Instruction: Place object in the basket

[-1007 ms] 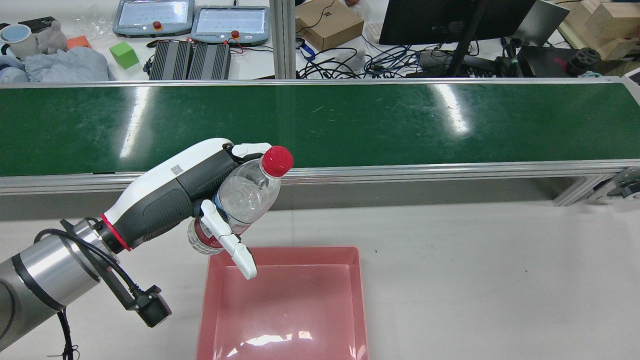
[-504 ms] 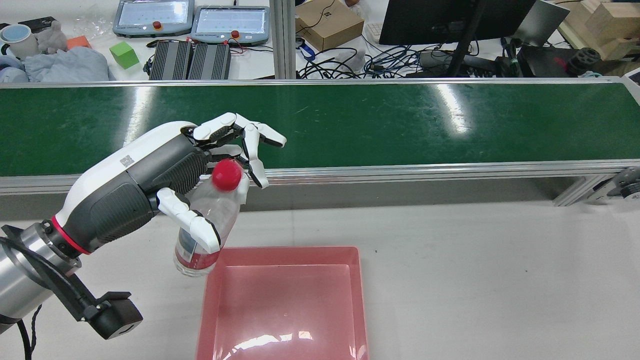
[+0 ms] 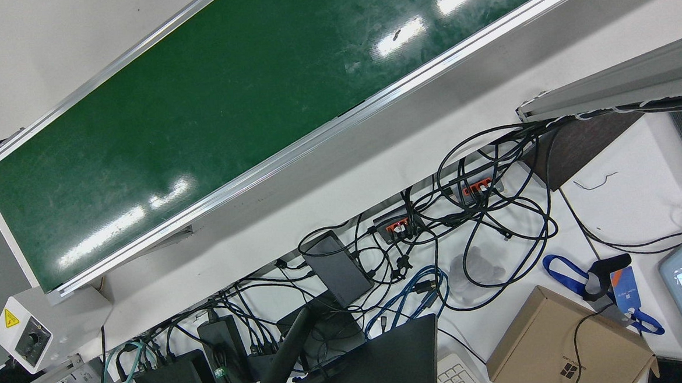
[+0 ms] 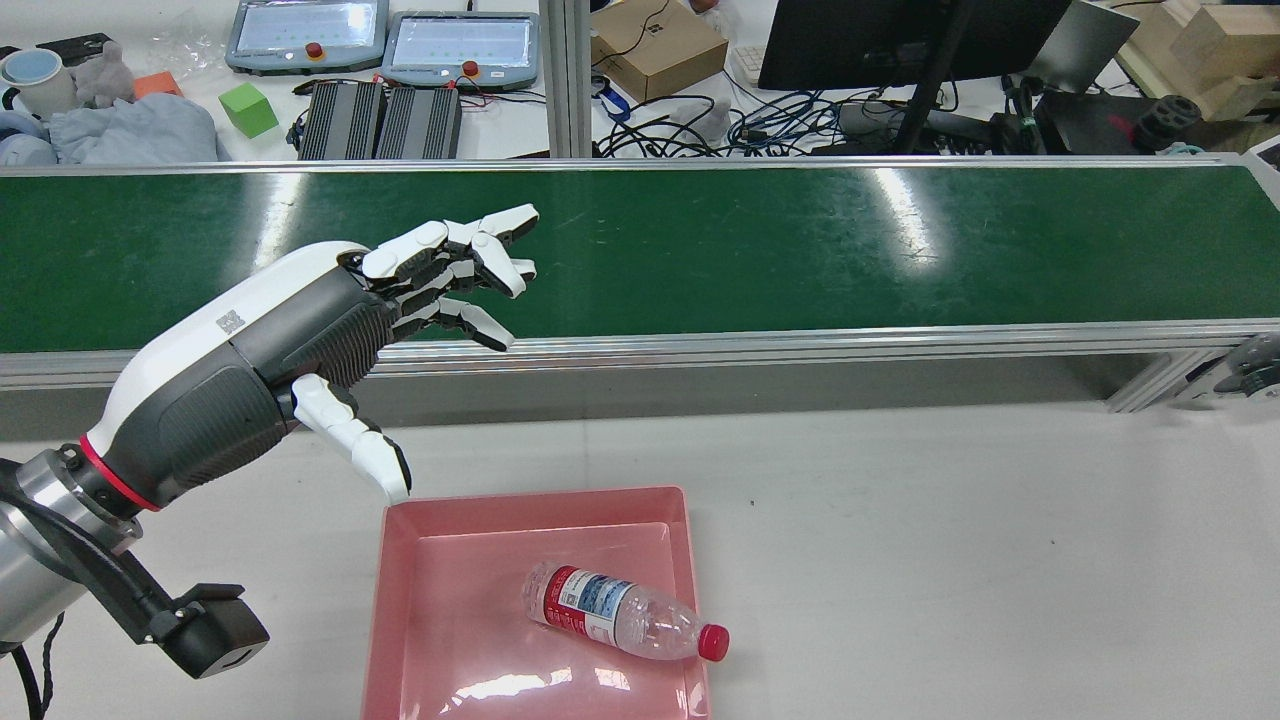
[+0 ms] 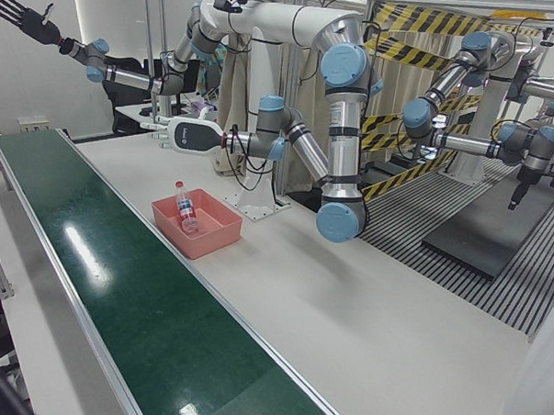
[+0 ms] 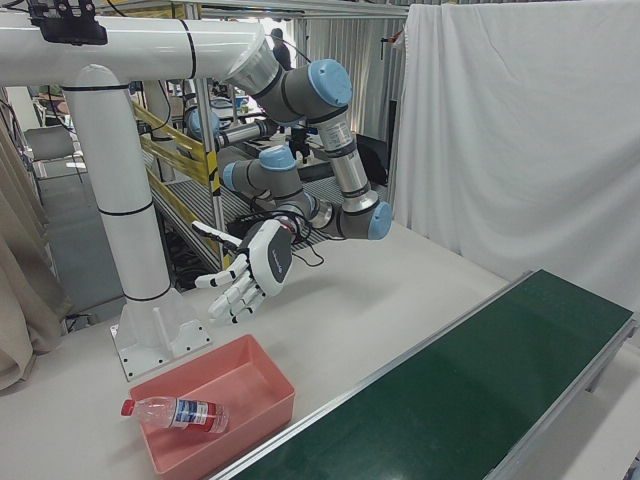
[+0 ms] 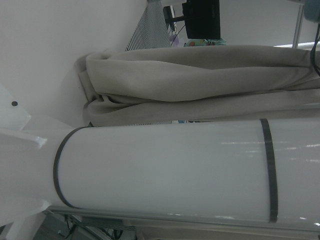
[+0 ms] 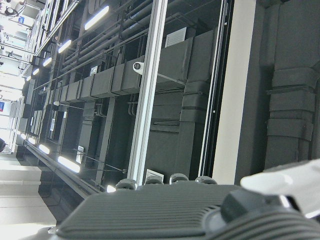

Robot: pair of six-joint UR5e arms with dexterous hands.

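**Rear view: bottle in basket, left hand clear of it**

- Bottle: clear plastic with a red cap, lying on its side in the pink basket. The cap is at the view's right rim.
- Left hand: empty, fingers spread. It hangs above the basket's far-left corner, well apart from the bottle.
- Right hand: only a dark ribbed part shows, so I cannot tell its state.

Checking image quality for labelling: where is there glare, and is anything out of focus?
Rear view: glare streaks on the belt and a reflection in the basket. Front view: more belt glare. Right hand view: the hand is blurred.
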